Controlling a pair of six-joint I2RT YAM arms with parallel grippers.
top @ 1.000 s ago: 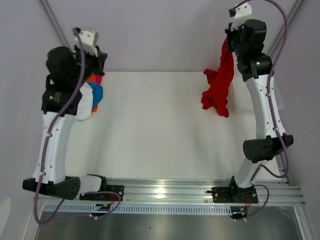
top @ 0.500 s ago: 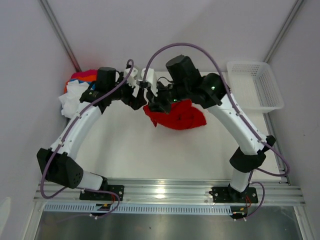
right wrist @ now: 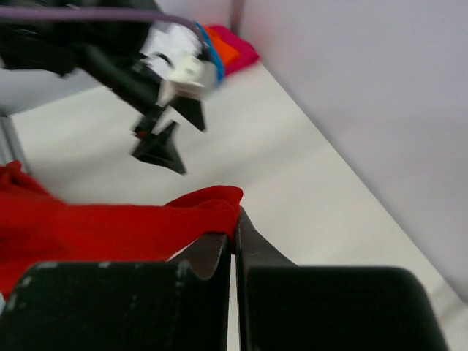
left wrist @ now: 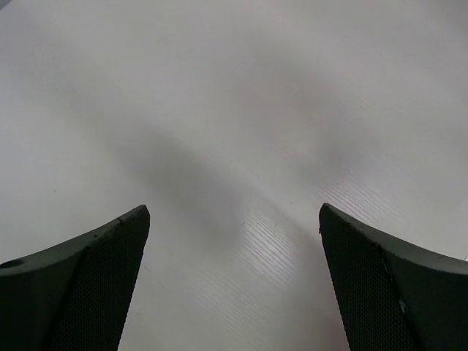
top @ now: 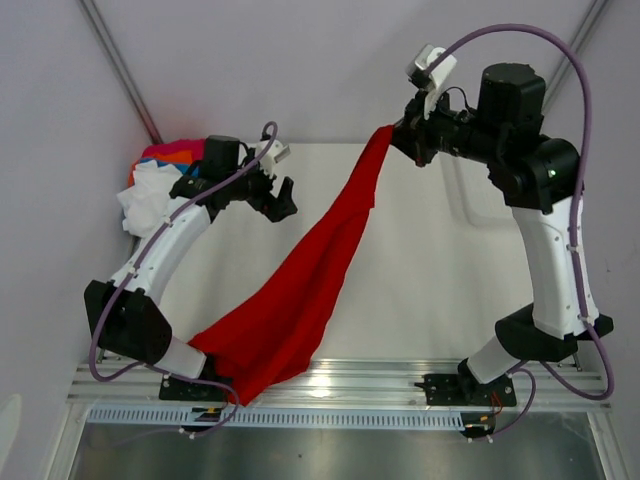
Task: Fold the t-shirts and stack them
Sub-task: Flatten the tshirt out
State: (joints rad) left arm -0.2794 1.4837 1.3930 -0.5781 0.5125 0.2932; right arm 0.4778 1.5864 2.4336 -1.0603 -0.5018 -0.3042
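A large bright red t-shirt [top: 310, 280] hangs stretched in a long diagonal from the upper right down to the near left edge of the table. My right gripper [top: 395, 135] is raised at the back right and shut on the shirt's top corner [right wrist: 208, 205]. My left gripper [top: 280, 200] is open over bare table, just left of the red cloth, holding nothing; its two fingers [left wrist: 88, 278] stand wide apart. A heap of other t-shirts [top: 160, 180], white, orange, pink and blue, lies at the back left corner.
A white mesh basket [top: 470, 200] sits at the back right, mostly hidden behind my right arm. The red shirt's lower end drapes over the metal rail [top: 400, 375] by the left arm's base.
The left gripper has opened. The right gripper has moved toward the middle of the table, pulling the shirt out into a long hanging strip.
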